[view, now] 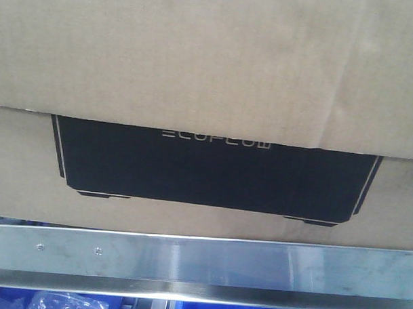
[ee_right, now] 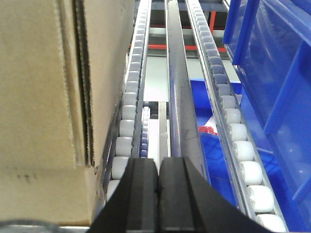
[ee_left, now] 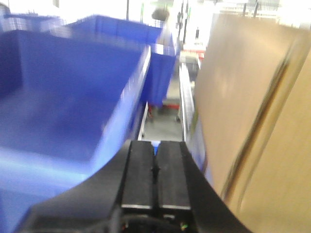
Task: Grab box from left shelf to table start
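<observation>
A blue bin [ee_left: 63,97] stands left of the left tool [ee_left: 155,150], which is clenched on nothing alongside the box [view: 210,60]. The box rests on the shelf [view: 257,265] behind its silver rail, not yet lifted. On its far side the right tool [ee_right: 158,167], also clenched and empty, hangs over the rollers [ee_right: 127,111]. Flanking it this way probably readies a two-sided squeeze.

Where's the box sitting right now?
The box fills the front view above the shelf rail, right of the left gripper and left of the right gripper.
</observation>
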{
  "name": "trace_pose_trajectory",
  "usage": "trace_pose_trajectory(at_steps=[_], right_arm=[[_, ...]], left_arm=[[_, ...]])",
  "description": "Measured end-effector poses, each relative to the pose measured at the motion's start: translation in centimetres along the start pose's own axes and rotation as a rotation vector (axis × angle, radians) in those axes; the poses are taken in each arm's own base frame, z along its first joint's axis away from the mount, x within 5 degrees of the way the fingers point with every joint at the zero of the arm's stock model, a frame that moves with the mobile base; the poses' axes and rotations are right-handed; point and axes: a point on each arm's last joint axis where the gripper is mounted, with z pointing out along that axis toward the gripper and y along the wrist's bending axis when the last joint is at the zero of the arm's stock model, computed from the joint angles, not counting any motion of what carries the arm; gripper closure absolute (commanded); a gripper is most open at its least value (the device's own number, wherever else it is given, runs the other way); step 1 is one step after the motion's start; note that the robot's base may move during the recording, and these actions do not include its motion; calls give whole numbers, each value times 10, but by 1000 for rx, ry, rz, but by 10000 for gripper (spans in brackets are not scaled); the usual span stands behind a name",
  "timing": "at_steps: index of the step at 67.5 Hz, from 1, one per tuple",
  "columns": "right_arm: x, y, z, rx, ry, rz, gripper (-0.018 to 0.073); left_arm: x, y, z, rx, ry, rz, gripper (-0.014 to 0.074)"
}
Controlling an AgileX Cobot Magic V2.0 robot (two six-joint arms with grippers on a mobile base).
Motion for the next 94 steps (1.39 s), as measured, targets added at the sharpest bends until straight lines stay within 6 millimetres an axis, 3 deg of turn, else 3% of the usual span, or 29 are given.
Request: trace_pose_trajectory(at_steps=[9, 19, 24, 40, 52, 59, 75, 94], right_arm=[[0, 0, 0, 0, 0, 0, 504], [0, 0, 0, 0, 0, 0, 504], [0, 0, 0, 0, 0, 0, 504], [0, 0, 0, 0, 0, 0, 504], [0, 0, 0, 0, 0, 0, 504], [0, 0, 0, 0, 0, 0, 504], [0, 0, 0, 0, 0, 0, 504], [0, 0, 0, 0, 0, 0, 504]], left_arm=[[-30, -1, -2, -7, -12, 12, 608], [-55, -1, 5, -10, -3, 14, 323], [-66, -2, 10, -12, 18, 14, 258], [-102, -6, 39, 1, 259, -51, 267], [-135, -24, 74, 161, 443, -49, 267], [-143, -39, 96, 239, 575, -14, 267], [-142, -59, 164, 177, 871, 9, 267], [-126, -75, 225, 125, 1042, 21, 267]])
